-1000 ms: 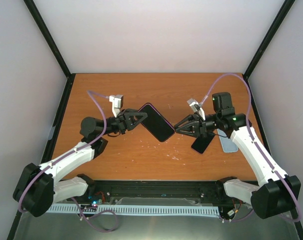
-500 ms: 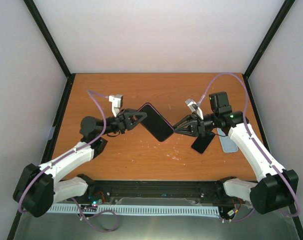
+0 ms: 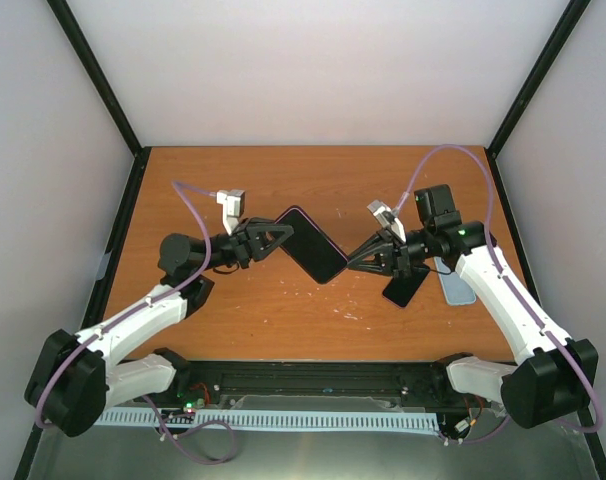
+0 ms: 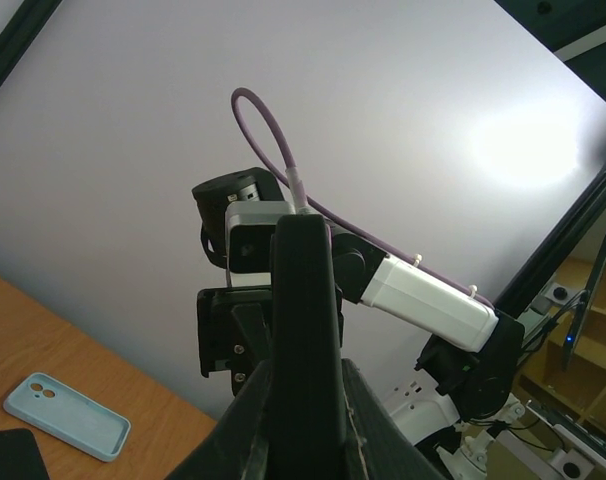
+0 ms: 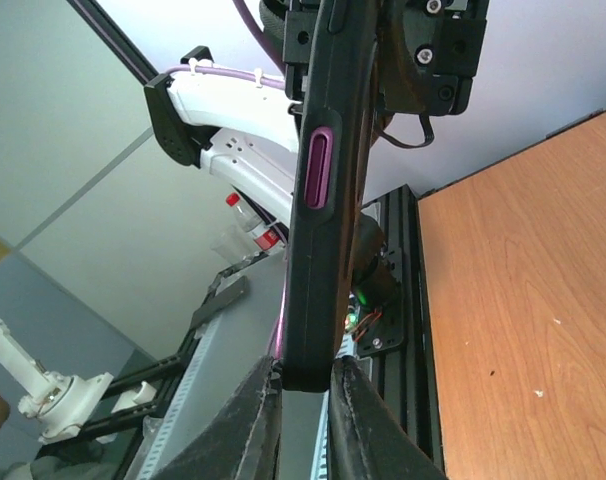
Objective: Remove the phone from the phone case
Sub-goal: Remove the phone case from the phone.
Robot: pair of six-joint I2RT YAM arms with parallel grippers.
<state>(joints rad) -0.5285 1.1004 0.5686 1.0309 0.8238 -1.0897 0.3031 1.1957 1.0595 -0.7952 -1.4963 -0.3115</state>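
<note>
Counter (image 3: pixel 283 310): orange-brown wood, pale scuffs toward my near edge.
Back wall (image 3: pixel 313 70): plain off-white panel.
Side walls (image 3: pixel 43 200): same pale panels on both my flanks.
Frame posts (image 3: pixel 95 75): black, slanting up from the counter's far corners.
Light: one soft bright patch (image 4: pixel 528 150) on the panel, left wrist view.
Front rail (image 3: pixel 313 378): black, along the near edge, with a white slotted strip (image 3: pixel 283 420) below it.

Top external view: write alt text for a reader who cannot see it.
Two arms hold a dark cased phone between them above an orange table, the left gripper at its left end, the right gripper at its near-right corner. A black slab and a blue case lie at right.
</note>
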